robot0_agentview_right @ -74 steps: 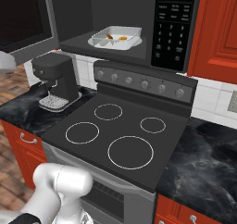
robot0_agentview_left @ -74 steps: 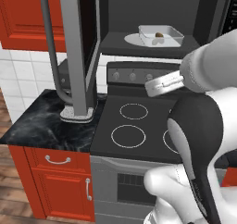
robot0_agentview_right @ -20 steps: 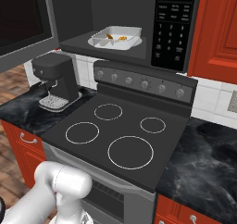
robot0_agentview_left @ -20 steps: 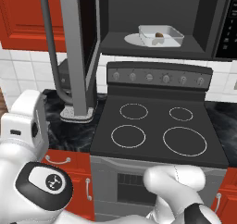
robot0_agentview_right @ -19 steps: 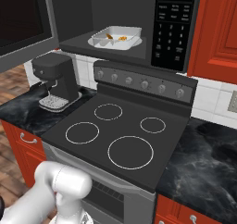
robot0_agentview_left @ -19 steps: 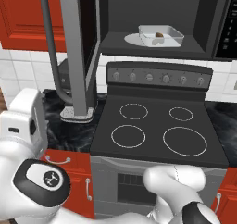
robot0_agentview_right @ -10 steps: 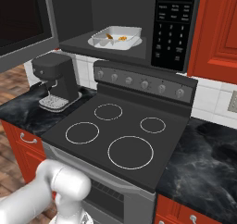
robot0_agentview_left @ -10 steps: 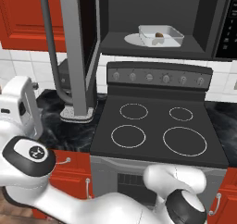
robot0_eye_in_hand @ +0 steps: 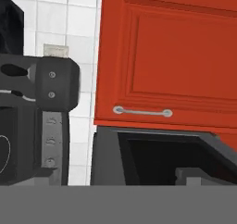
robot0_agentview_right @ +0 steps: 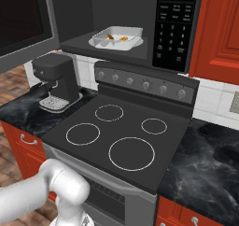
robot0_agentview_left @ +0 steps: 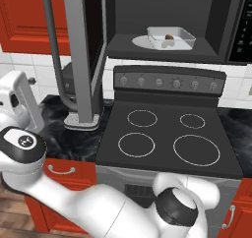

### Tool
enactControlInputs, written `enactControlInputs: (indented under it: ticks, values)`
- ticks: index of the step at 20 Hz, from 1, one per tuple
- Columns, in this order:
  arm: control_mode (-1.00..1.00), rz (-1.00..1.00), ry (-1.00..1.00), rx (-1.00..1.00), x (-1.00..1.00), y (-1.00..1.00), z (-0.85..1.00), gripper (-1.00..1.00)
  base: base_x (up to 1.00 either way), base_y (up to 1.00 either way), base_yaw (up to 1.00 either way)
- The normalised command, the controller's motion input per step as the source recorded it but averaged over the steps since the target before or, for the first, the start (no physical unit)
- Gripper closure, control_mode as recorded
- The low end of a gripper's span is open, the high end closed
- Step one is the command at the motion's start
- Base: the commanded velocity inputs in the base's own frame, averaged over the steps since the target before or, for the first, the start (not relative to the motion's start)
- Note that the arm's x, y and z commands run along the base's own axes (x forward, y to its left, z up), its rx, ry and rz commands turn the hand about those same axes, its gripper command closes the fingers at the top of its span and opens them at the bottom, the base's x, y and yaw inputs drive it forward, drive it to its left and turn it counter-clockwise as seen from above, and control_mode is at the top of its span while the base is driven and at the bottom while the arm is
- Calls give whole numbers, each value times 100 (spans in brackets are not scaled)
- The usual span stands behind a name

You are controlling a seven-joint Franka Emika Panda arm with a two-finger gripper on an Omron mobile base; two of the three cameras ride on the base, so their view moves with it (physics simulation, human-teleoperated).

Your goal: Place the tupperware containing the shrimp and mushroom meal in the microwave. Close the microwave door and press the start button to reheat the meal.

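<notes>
Item: tupperware (robot0_agentview_left: 171, 37), pale, shallow, rectangular. Location: inside the microwave (robot0_agentview_right: 140, 19), on a round white turntable plate (robot0_agentview_left: 142, 42), toward the right of the cavity. Contents: the shrimp and mushroom meal (robot0_agentview_right: 117, 38), a few small orange and brown pieces.

Item: microwave door (robot0_agentview_left: 78, 50), grey frame, long grey bar handle (robot0_agentview_left: 53, 45). State: swung open to the left, standing edge-on in the left base view.

Item: keypad strip (robot0_agentview_right: 175, 26), black, right of the cavity. Rows of pale button legends present; too small to read.

Item: stove (robot0_agentview_right: 116, 131), black glass top, four ring markings, row of grey knobs on the back panel. No legible markings.

Item: coffee machine (robot0_agentview_right: 56, 82), dark, on the black marbled tabletop (robot0_agentview_right: 205, 159) left of the stove. No brand visible.

Item: red cabinets (robot0_eye_in_hand: 169, 61) with a silver bar pull.

Item: hand. Fingers spread to their widest, holding nothing. The arm's white links sweep low across the left of the left base view.
</notes>
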Motion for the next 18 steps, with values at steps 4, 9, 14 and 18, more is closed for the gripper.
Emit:
enactControlInputs:
  ticks: [4,9,14,18]
  values:
    - [-100,-25,0,-6,9,-14,0,-100,0,0,0]
    - [-100,-28,0,-2,-2,-50,8,-100,0,0,0]
    - [-100,-24,0,0,-22,-70,21,-100,0,0,0]
    - [-100,-23,-1,0,-34,-85,27,-100,0,0,0]
